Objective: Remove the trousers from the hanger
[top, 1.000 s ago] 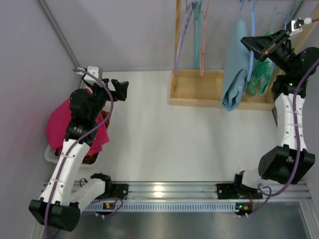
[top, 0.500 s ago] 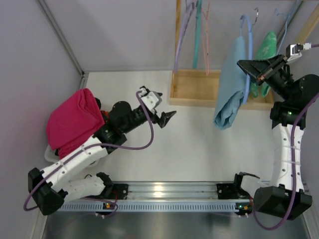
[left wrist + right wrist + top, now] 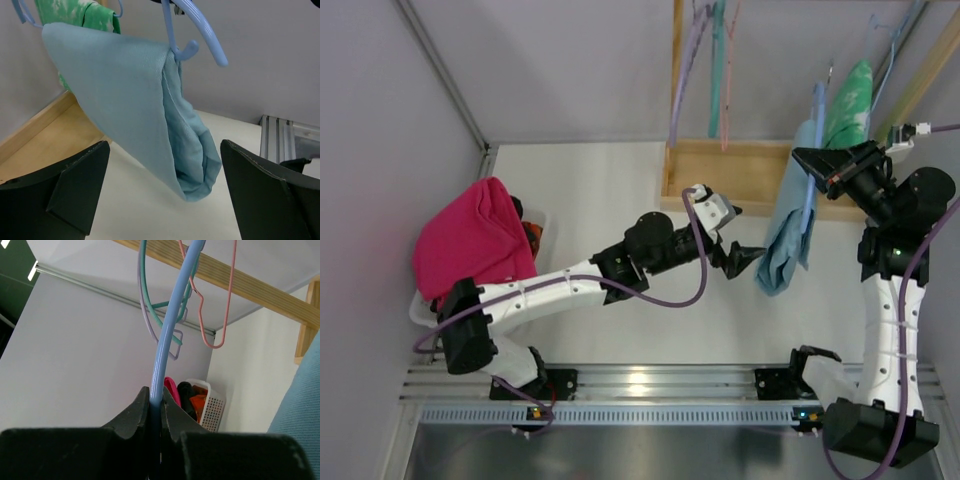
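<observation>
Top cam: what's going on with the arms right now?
The right gripper is shut on the blue hanger, holding it up near the wooden rack with the light-blue trousers draped over it. The left gripper is open at the trousers' hanging end and has not gripped them yet.

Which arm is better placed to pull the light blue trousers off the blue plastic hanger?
Left. The left end effector is open beside the hanging light blue trousers, while the right end effector is shut on the blue plastic hanger.
</observation>
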### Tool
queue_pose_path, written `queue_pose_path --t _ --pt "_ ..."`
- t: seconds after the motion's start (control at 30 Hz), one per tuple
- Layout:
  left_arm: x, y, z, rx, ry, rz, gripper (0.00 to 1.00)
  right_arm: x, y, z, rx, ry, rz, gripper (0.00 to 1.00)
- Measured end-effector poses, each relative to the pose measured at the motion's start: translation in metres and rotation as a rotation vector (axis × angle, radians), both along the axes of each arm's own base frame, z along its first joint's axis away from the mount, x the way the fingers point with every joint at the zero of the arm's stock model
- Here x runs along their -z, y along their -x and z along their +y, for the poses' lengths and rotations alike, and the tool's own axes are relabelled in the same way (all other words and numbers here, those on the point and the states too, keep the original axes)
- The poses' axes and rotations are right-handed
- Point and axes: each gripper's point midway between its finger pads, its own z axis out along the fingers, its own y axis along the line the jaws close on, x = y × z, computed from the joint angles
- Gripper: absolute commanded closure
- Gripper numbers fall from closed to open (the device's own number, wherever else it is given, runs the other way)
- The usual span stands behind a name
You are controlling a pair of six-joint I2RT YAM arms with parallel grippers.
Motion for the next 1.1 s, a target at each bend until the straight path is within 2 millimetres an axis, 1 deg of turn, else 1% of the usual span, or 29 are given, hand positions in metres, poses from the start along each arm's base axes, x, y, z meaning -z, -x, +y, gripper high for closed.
queue_pose_path --t 0.07,0.17,0.37,0.6,0.67,0.7,0.87,0.9,0.93,0.97,1.0,1.03,1.1 --pt "-0.004 -0.005 -0.01 -0.003 0.026 0.024 0.01 0.002 0.003 0.0 0.008 0.005 0.007 1.0" --pt "-0.005 -0.009 -0.022 -0.005 0.048 0.063 0.01 0.001 0.008 0.0 0.018 0.013 0.004 1.0" --pt "0.008 -0.015 -0.044 0.008 0.05 0.127 0.01 0.001 0.013 0.002 0.023 0.022 0.0 1.0" --pt "0.024 -0.019 -0.061 0.022 0.032 0.153 0.01 0.002 0.014 0.004 0.016 0.025 0.005 1.0" --pt "0.03 -0.021 -0.065 0.021 0.024 0.156 0.04 0.004 0.014 0.004 0.016 0.026 0.01 1.0" --pt "0.031 -0.022 -0.066 0.019 0.023 0.157 0.09 0.004 0.014 0.004 0.016 0.026 0.013 1.0" --pt "0.04 -0.03 -0.069 -0.013 0.003 0.135 0.23 0.006 0.015 0.004 0.012 0.027 0.022 1.0" --pt "0.04 -0.031 -0.069 -0.019 0.0 0.126 0.29 0.006 0.015 0.005 0.011 0.028 0.021 1.0" --pt "0.039 -0.033 -0.068 -0.029 0.0 0.115 0.29 0.006 0.015 0.005 0.01 0.03 0.02 1.0" --pt "0.038 -0.035 -0.068 -0.039 -0.001 0.1 0.26 0.006 0.015 0.005 0.009 0.031 0.019 1.0" --pt "0.038 -0.038 -0.067 -0.052 -0.004 0.091 0.15 0.006 0.015 0.005 0.008 0.032 0.019 1.0" --pt "0.038 -0.039 -0.066 -0.063 -0.006 0.084 0.09 0.006 0.015 0.005 0.007 0.032 0.019 1.0" --pt "0.037 -0.042 -0.065 -0.079 -0.003 0.081 0.05 0.007 0.016 0.006 0.003 0.032 0.019 1.0"
